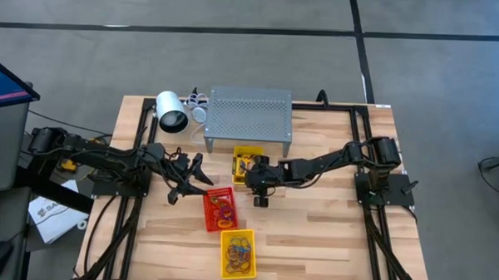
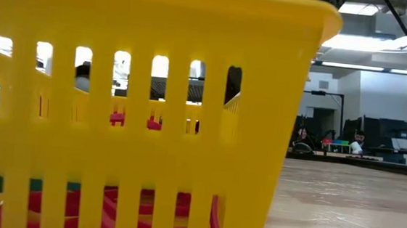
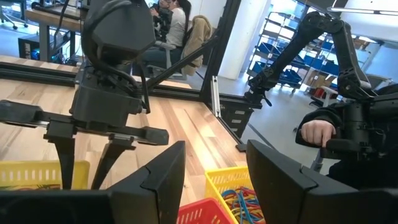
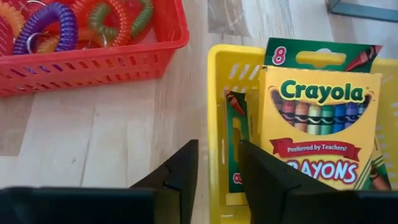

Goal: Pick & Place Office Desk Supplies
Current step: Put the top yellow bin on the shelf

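A Crayola crayon box [image 4: 320, 124] stands in a yellow tray [image 1: 247, 155] in front of the metal shelf. A second box [image 4: 235, 140] sits edge-on by that tray's near wall [image 4: 217, 99]. My right gripper [image 4: 219, 171] [image 1: 252, 183] slants down over that wall, open, one finger outside the tray and one inside. A red tray [image 4: 93, 68] [image 1: 220, 208] holds coiled bands [image 4: 93, 25] in purple, orange and green. My left gripper [image 3: 214, 168] [image 1: 201, 175] hangs level and open left of the red tray, with nothing between its fingers. My right gripper's fingers [image 4: 183, 171] stand on either side of the yellow tray's near wall [image 4: 217, 149] and the edge-on crayon box, slanting down from the table's right. Whether either finger touches the wall or a box, I cannot tell.
A perforated metal shelf [image 1: 249, 115] stands at the back, with a white cylinder [image 1: 171, 112] to its left. A second yellow tray [image 1: 238, 252] [image 2: 154, 88] with coloured bands sits near the front edge. A person's hand [image 3: 317, 130] shows beyond the table.
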`<state>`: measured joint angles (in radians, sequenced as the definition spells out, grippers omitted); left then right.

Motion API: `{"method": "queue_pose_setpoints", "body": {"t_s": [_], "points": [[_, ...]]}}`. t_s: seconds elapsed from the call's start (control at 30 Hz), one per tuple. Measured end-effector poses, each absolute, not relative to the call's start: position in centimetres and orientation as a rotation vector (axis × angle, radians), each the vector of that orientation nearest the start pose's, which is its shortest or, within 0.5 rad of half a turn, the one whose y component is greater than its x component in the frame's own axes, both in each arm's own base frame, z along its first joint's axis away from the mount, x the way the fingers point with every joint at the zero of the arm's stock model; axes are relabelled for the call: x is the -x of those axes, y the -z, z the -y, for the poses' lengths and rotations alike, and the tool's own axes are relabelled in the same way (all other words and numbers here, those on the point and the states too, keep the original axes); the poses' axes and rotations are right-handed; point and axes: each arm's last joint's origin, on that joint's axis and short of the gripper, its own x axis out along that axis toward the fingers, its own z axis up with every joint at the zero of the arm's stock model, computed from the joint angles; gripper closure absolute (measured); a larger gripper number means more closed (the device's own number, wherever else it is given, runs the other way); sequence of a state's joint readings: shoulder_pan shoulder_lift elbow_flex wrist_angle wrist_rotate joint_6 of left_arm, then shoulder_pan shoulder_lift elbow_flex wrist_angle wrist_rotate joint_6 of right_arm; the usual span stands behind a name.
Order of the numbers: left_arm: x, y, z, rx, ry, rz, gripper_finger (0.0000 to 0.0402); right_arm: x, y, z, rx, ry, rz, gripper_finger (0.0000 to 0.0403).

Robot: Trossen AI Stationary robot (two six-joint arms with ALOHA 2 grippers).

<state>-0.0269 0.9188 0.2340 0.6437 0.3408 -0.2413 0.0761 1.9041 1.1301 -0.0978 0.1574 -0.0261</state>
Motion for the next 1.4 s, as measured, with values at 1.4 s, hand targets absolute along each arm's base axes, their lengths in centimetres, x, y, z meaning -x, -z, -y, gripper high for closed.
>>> {"method": "queue_pose_setpoints", "body": {"t_s": [1.4], "points": [[-18.2, -20.1, 1.5, 0.247, 0.361, -0.086, 0.0234, -37.8, -15.1, -5.0, 0.11, 0.028, -0.903, 0.0399]]}}
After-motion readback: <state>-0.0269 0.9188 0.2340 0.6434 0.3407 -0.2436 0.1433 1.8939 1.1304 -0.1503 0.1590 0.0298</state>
